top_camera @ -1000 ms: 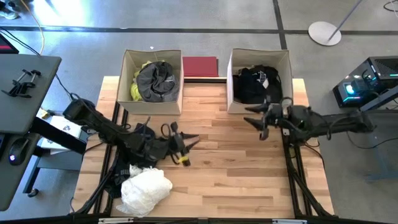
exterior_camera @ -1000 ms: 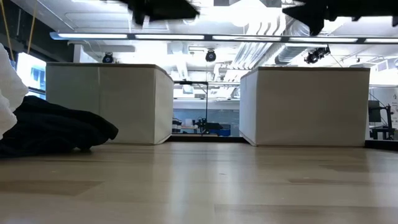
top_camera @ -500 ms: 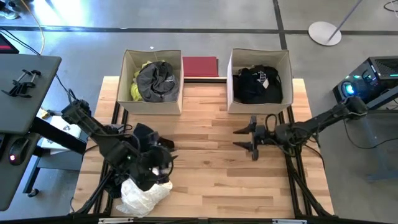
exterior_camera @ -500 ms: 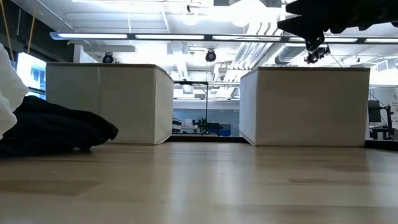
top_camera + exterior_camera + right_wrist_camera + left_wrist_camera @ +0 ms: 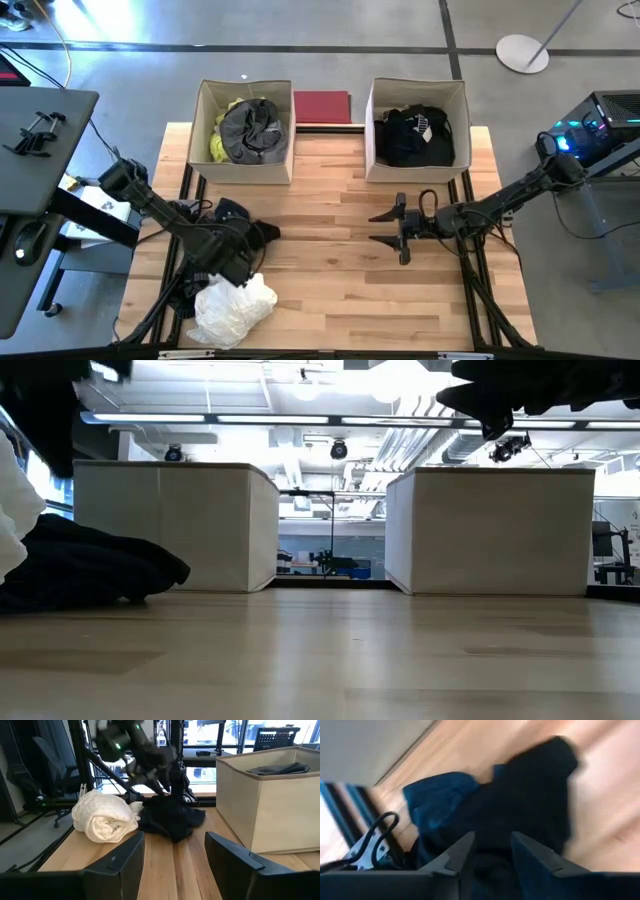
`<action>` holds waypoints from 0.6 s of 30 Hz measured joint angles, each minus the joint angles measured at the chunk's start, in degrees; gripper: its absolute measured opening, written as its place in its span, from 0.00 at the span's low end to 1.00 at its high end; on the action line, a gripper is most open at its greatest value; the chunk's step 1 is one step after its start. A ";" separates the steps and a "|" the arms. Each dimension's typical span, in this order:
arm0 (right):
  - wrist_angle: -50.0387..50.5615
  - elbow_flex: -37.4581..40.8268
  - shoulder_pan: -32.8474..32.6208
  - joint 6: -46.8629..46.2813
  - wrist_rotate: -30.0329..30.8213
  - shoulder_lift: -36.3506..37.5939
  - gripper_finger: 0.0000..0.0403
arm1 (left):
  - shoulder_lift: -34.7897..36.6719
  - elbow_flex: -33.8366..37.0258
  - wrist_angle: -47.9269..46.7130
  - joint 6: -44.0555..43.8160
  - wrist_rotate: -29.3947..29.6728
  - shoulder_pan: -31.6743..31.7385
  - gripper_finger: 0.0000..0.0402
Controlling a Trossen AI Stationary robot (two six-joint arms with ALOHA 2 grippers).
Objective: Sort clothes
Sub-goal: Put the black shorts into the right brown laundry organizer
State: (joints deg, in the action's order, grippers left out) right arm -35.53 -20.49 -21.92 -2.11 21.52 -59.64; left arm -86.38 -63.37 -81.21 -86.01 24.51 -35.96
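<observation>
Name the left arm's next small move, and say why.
Probably lower the left pincer onto the dark garment and close. It hangs just above that pile beside the white garment, fingers apart with nothing between them, and both pieces lie outside the boxes.

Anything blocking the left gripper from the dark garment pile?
Nothing visible. The left gripper is right above the dark garment pile, with only fabric ahead of its jaws. The white garment lies beside it, not between.

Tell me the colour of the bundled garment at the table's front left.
White: the bundled garment shows best in the right wrist view, beside a dark garment.
</observation>
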 joint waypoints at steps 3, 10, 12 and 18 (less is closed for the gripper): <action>-0.38 -0.01 0.01 0.00 0.02 0.00 0.49 | 1.38 5.63 5.21 -2.99 -0.90 2.02 0.38; -0.37 -0.02 0.01 -0.42 0.02 0.00 0.49 | 4.76 21.69 26.70 1.33 -8.79 7.94 0.49; -0.38 -0.02 0.01 -0.44 0.02 0.00 0.49 | 4.93 25.89 32.20 2.94 -9.90 9.66 0.49; -0.37 -0.06 0.01 -0.45 0.04 0.00 0.49 | 5.45 30.19 37.88 7.13 -10.07 12.52 0.25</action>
State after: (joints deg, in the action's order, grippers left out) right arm -35.90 -20.56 -21.91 -2.56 21.56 -59.64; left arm -80.93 -33.18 -43.33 -78.88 14.44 -23.44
